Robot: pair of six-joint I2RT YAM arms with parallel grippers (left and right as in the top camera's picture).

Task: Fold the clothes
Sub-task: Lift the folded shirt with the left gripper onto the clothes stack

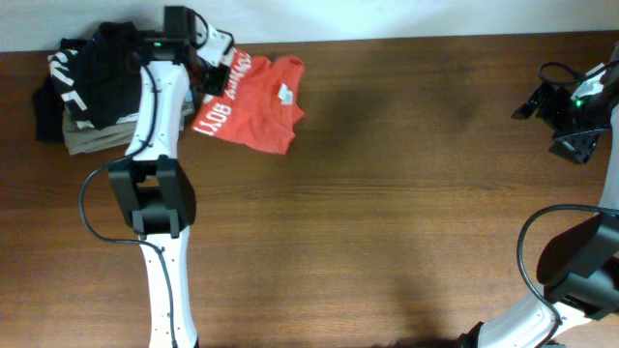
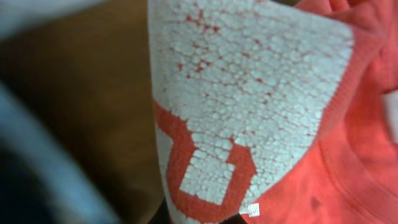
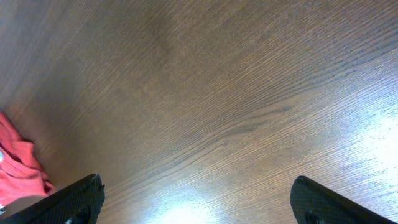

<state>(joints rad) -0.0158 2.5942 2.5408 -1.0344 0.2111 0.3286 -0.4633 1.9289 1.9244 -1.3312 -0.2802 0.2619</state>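
- T-shirt (image 1: 256, 101), red-orange, is held folded by the left gripper over the far left of the bench (image 1: 387, 193). It is just beside a black garment (image 1: 92, 63) that sits on a khaki pile (image 1: 97, 140).
- Left gripper (image 1: 211, 66) is at the T-shirt's left edge. Its wrist view is filled by cracked white lettering (image 2: 249, 93) close to the lens, with no fingers showing, but it is clamped on the cloth.
- Right gripper (image 3: 196, 193) hangs with its fingers apart above bare bench, well apart from the T-shirt, holding nothing.
- Risk: if the left gripper pinches several folded layers, a pull would likely drag the whole T-shirt rather than spread it flat.
- Risk: the black garment is so near that a wide grab or sweep could catch it and pull it off the pile.
- Risk: with only one arm at the cloth, nothing pins the other side, so the T-shirt may slide or twist when tugged.
- Risk: the T-shirt is near the bench's far edge, and a push that way could send it over.
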